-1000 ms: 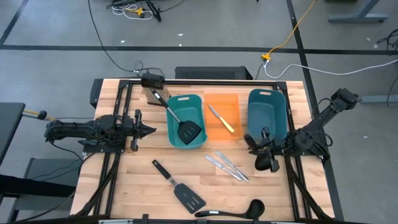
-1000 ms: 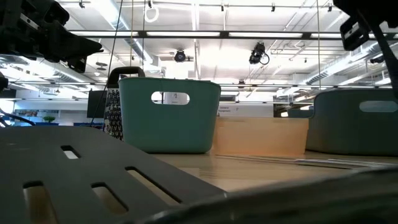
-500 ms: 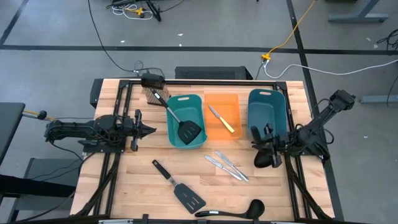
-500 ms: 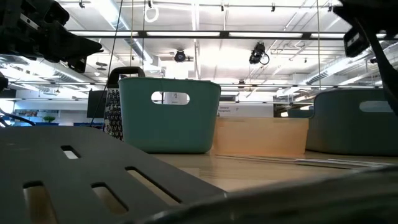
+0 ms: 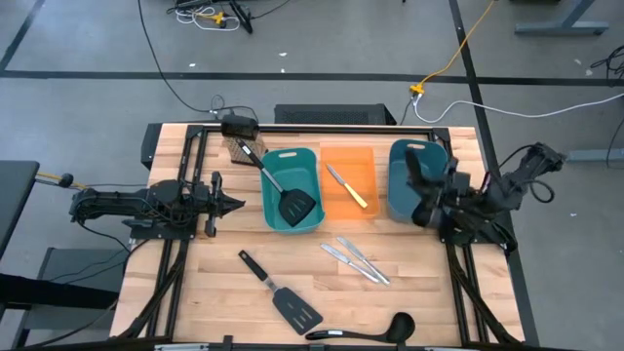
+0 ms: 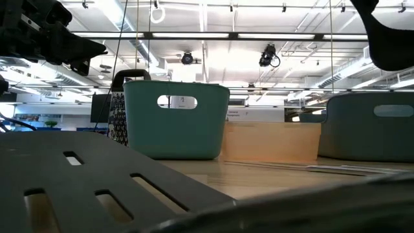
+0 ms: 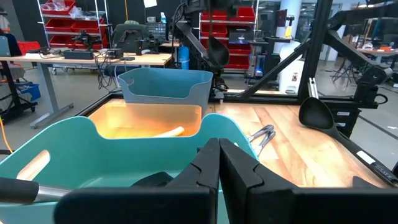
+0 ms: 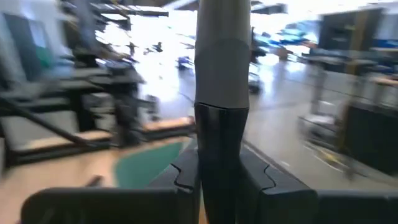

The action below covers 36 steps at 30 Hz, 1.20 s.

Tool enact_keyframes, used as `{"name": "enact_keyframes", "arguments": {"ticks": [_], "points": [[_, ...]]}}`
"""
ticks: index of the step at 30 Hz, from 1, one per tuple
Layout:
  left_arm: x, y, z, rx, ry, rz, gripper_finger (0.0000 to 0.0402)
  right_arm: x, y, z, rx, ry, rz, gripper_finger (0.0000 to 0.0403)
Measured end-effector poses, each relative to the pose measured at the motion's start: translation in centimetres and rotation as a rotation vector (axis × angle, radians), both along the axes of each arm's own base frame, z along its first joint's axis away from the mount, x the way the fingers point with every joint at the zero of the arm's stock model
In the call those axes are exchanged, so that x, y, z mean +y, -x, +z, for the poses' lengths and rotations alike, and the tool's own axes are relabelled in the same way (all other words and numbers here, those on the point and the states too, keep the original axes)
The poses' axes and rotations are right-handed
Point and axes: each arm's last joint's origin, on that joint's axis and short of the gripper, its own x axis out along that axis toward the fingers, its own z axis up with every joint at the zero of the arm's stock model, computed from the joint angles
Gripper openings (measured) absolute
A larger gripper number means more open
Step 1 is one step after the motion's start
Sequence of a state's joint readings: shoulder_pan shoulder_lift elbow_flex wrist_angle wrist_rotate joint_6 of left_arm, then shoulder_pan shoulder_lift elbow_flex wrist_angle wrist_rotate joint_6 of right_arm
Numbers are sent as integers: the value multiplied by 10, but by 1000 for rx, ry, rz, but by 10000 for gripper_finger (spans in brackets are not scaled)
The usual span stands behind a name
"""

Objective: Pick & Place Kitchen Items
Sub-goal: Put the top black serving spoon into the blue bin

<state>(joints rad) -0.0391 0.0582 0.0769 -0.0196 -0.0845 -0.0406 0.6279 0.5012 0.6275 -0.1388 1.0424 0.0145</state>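
My right gripper is shut on a black ladle and holds it in the air over the dark teal bin at the table's right. The left wrist view shows the ladle's bowl far off, above that bin. My left gripper waits shut and level at the table's left, with nothing in it. A black slotted spatula lies in the teal bin, its handle over the far rim. A yellow-handled knife lies in the orange bin. My right gripper pinches the ladle's handle between its two fingers, on the black stretch just below the grey one. The fingers lie across the handle. The ladle is lifted clear of the table, above the dark teal bin.
On the bare wood lie two small silver knives, a second black spatula and another black ladle at the near edge. A dark patterned object stands at the far left corner of the frame.
My right gripper has risen and gone toward the far edge, turning as it went. It has carried the ladle from beside the near end of the dark teal bin to a place above that bin. The fingers stay shut on the handle.
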Motion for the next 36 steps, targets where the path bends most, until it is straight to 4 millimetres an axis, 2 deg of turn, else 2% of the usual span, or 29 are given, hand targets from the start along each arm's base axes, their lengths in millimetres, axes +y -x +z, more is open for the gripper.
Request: {"name": "enact_keyframes", "arguments": {"ticks": [3, 9, 13, 23, 36], "points": [[0, 0, 0, 0, 0, 0, 9, -10, 4, 1, 58, -3, -106, 59], [0, 0, 0, 0, -1, 0, 9, -32, 9, -18, 162, -60, -319, 59], [0, 0, 0, 0, -1, 0, 9, -42, 7, -25, 200, -139, -365, 59], [0, 0, 0, -1, -3, 1, 9, -71, -12, -37, 341, -242, -490, 59], [0, 0, 0, -1, -2, 0, 9, -132, -44, -69, 575, -379, -638, 59]]}}
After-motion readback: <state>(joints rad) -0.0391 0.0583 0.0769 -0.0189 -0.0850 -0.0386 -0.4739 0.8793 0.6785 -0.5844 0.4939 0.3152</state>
